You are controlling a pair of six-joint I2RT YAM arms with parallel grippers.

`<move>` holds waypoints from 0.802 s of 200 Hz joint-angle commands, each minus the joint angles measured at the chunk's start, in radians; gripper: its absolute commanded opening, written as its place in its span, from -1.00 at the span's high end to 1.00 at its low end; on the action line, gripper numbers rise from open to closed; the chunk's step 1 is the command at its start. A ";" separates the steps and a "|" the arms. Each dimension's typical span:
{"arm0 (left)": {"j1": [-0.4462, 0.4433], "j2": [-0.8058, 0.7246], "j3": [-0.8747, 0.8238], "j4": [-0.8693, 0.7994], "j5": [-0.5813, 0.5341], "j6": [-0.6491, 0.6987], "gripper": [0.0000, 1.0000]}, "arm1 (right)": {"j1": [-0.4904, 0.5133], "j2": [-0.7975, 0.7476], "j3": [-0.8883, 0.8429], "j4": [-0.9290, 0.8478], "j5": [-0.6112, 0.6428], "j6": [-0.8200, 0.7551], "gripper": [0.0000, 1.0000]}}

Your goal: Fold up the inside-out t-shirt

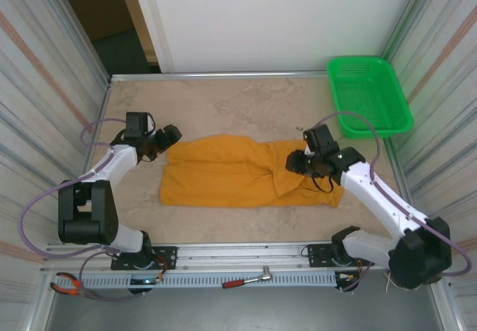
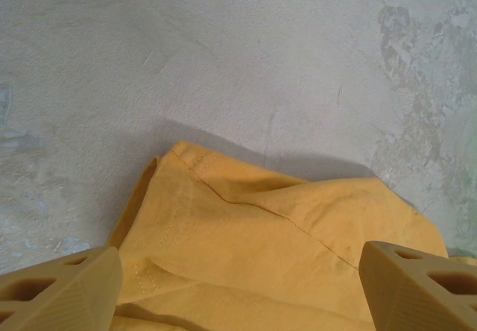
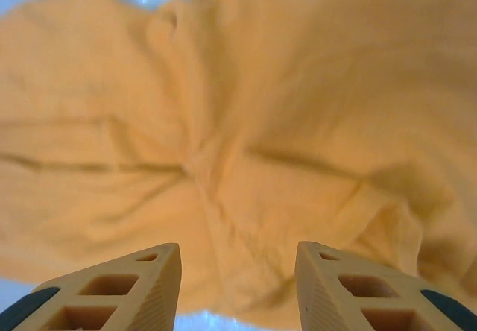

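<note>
rail (image 1: 246,255): along the near edge of the table, with red-handled pliers (image 1: 65,285) on the left and a wrench (image 1: 250,279) near the middle.
right end effector (image 1: 298,163): over the right part of the t-shirt; in the right wrist view (image 3: 237,268) the two fingers (image 3: 141,286) stand apart, nothing is between them, and the wrinkled cloth lies well below.
left end effector (image 1: 160,141): at the left edge of the t-shirt; in the left wrist view (image 2: 240,271) it is wide apart and holds nothing, with one finger on each side of a hemmed corner. touching or not, i cannot tell.
t-shirt (image 1: 231,174): orange-yellow, lies crumpled on the table (image 1: 246,103), in the middle, stretched left to right between both end effectors.
basket (image 1: 369,96): green, at the far right corner, well apart from the t-shirt.
</note>
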 commanded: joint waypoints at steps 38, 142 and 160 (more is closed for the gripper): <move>-0.005 -0.012 0.020 -0.021 0.013 -0.008 -0.66 | -0.080 0.268 -0.041 0.141 0.033 -0.041 0.43; -0.007 0.025 0.032 -0.058 -0.016 -0.016 -0.66 | -0.060 -0.004 -0.107 0.066 -0.101 -0.022 0.31; -0.007 0.046 0.050 -0.114 -0.063 -0.018 -0.66 | 0.014 0.147 0.026 0.069 -0.063 -0.075 0.21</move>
